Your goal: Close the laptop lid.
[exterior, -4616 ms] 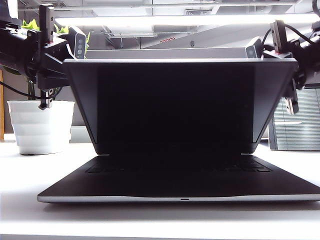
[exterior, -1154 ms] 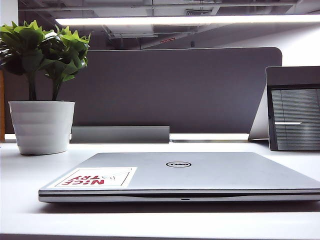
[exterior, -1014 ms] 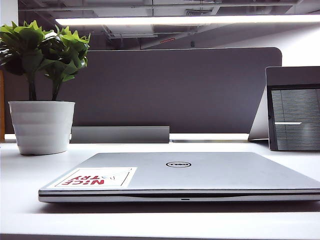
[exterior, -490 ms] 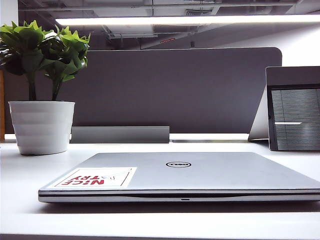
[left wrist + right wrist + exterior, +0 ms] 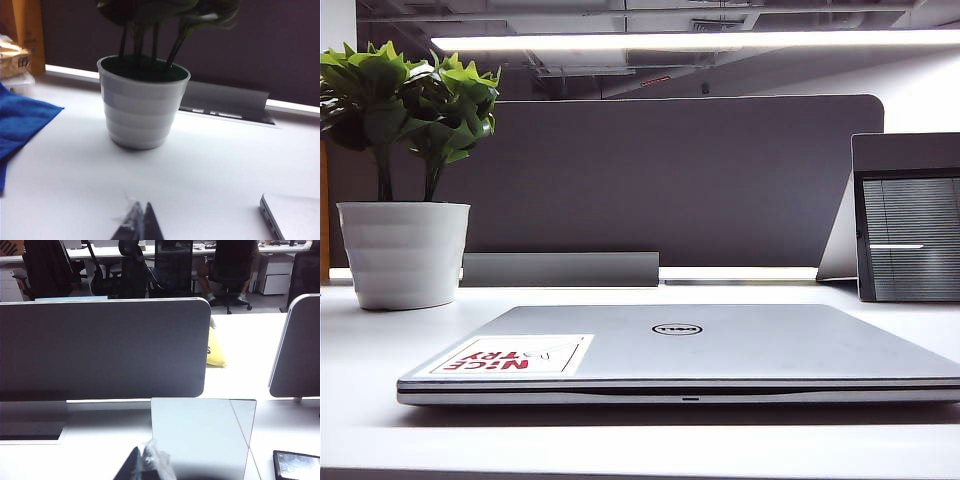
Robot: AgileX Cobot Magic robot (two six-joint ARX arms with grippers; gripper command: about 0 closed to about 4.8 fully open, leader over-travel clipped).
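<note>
in the exterior view neither arm shows. the closed silver laptop lid [image 5: 720, 340] runs off the frame at 3 o'clock, as does the grey upright framed panel [image 5: 910, 235]. each wrist view shows only dark finger tips at its edge: left fingers [image 5: 150, 225], right fingers [image 5: 131, 467], pressed together beside crinkled clear wrap.

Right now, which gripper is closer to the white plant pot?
Left. The left gripper is drawn back from the white plant pot, pointing level toward it, a laptop lid corner beside it. The right gripper faces the grey divider; no pot in its view.
</note>
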